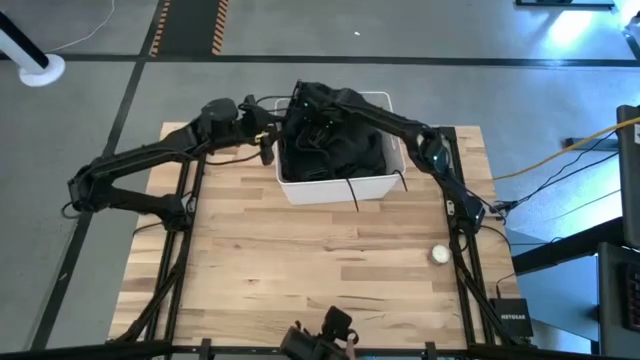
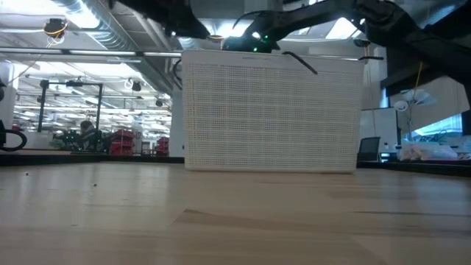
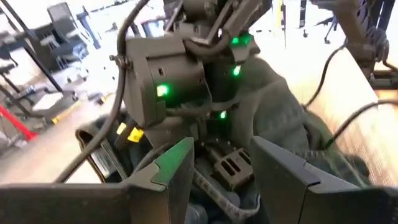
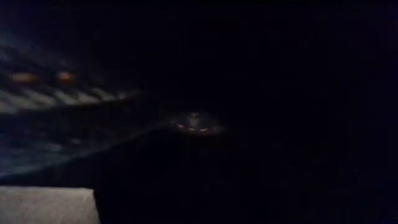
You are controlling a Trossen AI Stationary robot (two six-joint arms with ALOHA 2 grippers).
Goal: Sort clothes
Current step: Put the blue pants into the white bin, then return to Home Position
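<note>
Wooden planks of the table point(image 1: 300, 260) lie bare across the whole near half, giving wide room to move from the left edge over to the right; only the far edge is crowded. From the left edge the left arm reaches in toward the bin's 9 o'clock side, and the left gripper point(image 1: 265, 138) hangs just beside the white bin point(image 1: 340, 187), its claw part open with nothing between the fingers point(image 3: 180, 165), as the left wrist view shows. At 12 o'clock on the table stands the bin, its ribbed white wall filling the middle of the low view. Dark clothes point(image 1: 335, 150) fill it to the rim, a heap of black and charcoal fabric; in the left wrist view a dark green fold lies beyond the left fingers. The right gripper point(image 1: 312, 105) is down in that heap at the bin's far-left part, its arm stretching across the bin from 3 o'clock; whether its claw is spread or closed cannot be told, since fabric hides it and its own wrist view is nearly black. A small white ball point(image 1: 440, 254) rests near the right edge, at about 4 o'clock, well apart from the bin.
</note>
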